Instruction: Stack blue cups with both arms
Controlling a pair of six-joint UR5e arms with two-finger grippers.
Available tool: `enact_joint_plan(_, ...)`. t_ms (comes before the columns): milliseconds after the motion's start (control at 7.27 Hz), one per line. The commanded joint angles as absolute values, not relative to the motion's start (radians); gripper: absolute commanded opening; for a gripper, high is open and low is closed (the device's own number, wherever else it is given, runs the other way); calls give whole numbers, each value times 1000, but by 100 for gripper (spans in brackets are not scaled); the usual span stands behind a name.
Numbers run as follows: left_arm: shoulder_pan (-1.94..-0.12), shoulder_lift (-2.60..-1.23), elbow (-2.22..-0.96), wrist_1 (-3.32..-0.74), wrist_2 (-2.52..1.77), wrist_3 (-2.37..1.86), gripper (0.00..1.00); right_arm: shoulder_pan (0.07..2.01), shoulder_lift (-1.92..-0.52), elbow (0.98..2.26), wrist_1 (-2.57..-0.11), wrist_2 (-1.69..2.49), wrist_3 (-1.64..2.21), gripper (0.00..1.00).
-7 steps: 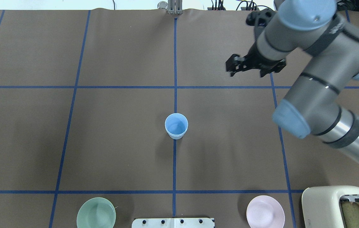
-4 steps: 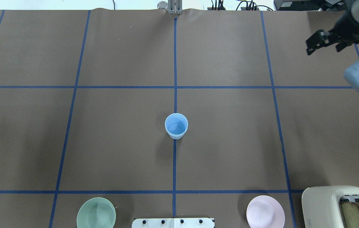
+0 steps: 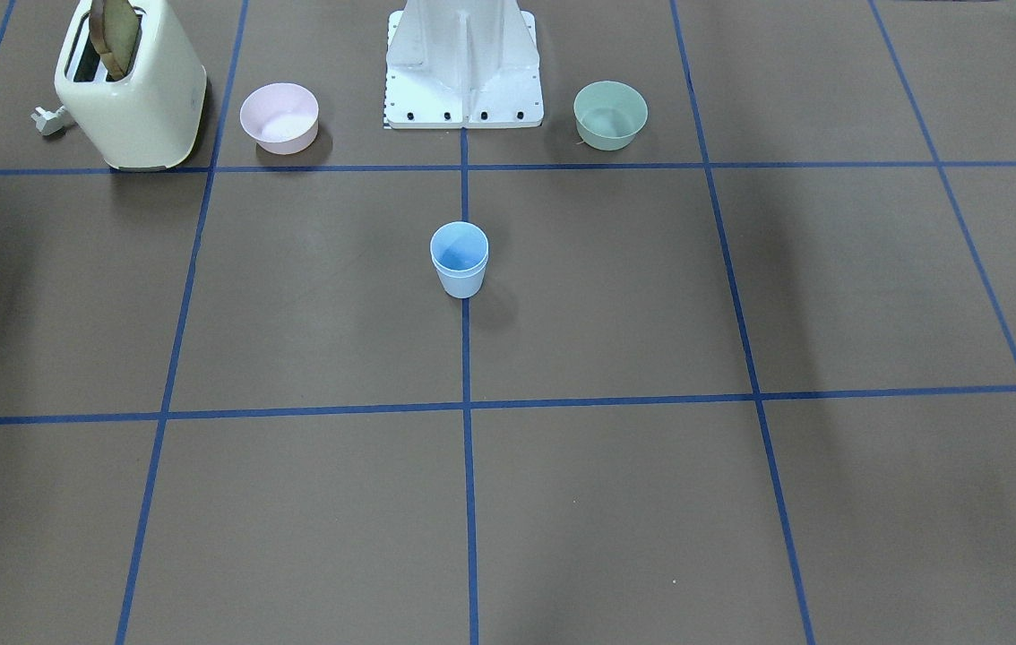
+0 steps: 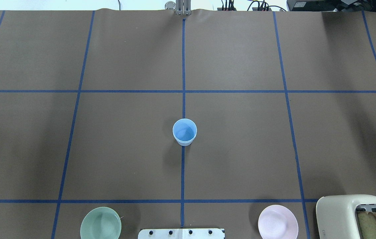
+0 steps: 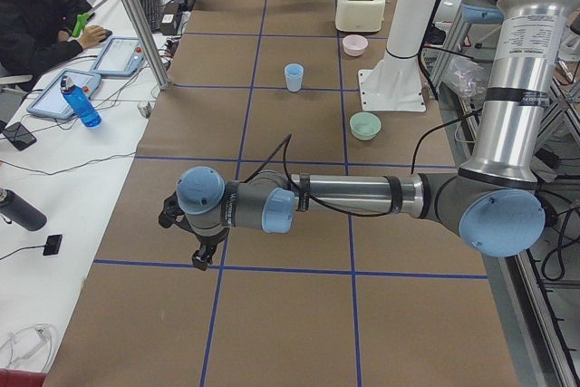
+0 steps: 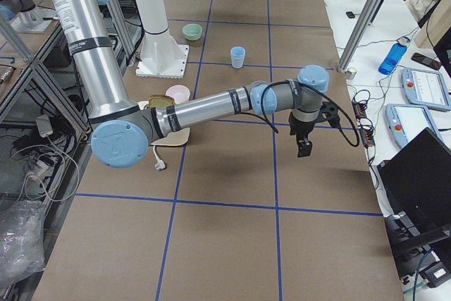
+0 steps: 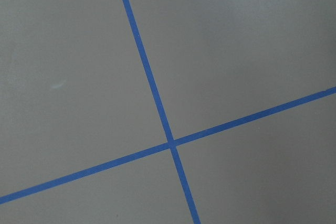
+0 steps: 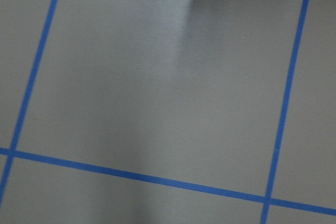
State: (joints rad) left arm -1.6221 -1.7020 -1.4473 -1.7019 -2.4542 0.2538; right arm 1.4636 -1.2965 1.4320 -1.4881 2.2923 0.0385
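Observation:
The blue cups [image 3: 460, 260] stand upright at the table's middle on a blue tape line. A second rim line shows below the top rim, as of one cup nested in the other. They also show in the overhead view [image 4: 184, 132] and both side views [image 5: 294, 77] [image 6: 238, 56]. My left gripper [image 5: 199, 258] hangs over the table far out on my left, well away from the cups. My right gripper [image 6: 304, 149] hangs far out on my right. Both are open. Both wrist views show only brown table and tape lines.
A cream toaster [image 4: 357, 215] with a bread slice, a pink bowl [image 4: 278, 221] and a pale green bowl [image 4: 100, 223] stand along my near edge beside the white pedestal [image 3: 463, 63]. A seated operator [image 5: 36, 24] and desks line the far side.
My right arm has swung away to the right and left the overhead view except for a black sliver at its right edge. The cups have not moved.

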Motion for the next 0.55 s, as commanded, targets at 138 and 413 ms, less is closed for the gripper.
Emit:
enact_joint_plan(138,-1628,-1703,-1443,-1709,-2454,261,98,1497,-1301,1324,-1382,2318,52,100)
enact_joint_plan(413,-1626,-1701,-1447,-1717,-2454,259,98,1499,-1298,1335,-1373,2307,34,100)
